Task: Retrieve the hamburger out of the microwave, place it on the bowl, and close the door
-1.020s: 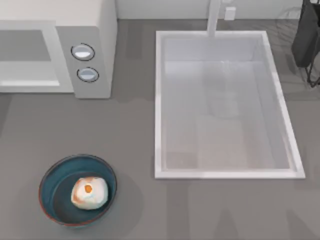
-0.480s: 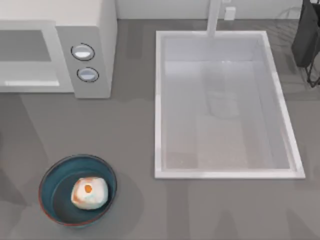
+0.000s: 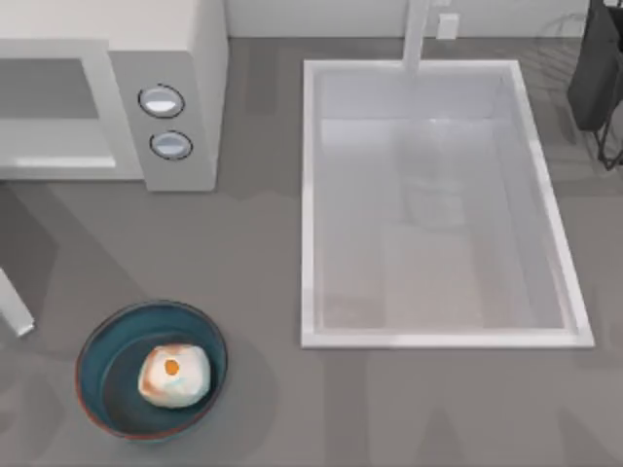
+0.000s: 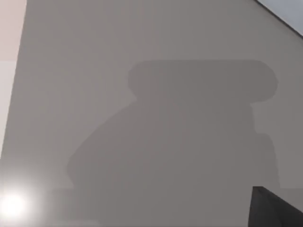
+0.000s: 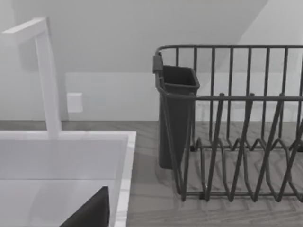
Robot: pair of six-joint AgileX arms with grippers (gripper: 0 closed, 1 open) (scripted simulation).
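Observation:
The hamburger [image 3: 173, 375], a whitish lump with an orange spot, lies inside the blue bowl [image 3: 105, 338] near the table's front left. The white microwave [image 3: 206, 68] stands at the back left with its cavity showing and two round knobs on its panel. A narrow white edge of the door [image 3: 12, 309] sticks in at the top view's left border, between the microwave and the bowl. A dark corner of my left gripper [image 4: 277, 209] shows over a shadowed grey surface. A dark wedge of my right gripper [image 5: 90, 215] shows near the sink's back corner.
A white sink basin [image 3: 310, 195] with a faucet [image 3: 417, 34] takes up the middle and right of the table. A dark wire dish rack [image 5: 236, 142] with a cutlery cup [image 5: 176, 113] stands at the back right. Bare grey table lies between bowl and sink.
The white door edge has come into the top view at the left border, and shadows have shifted over the table's left side. Hamburger and bowl have not moved.

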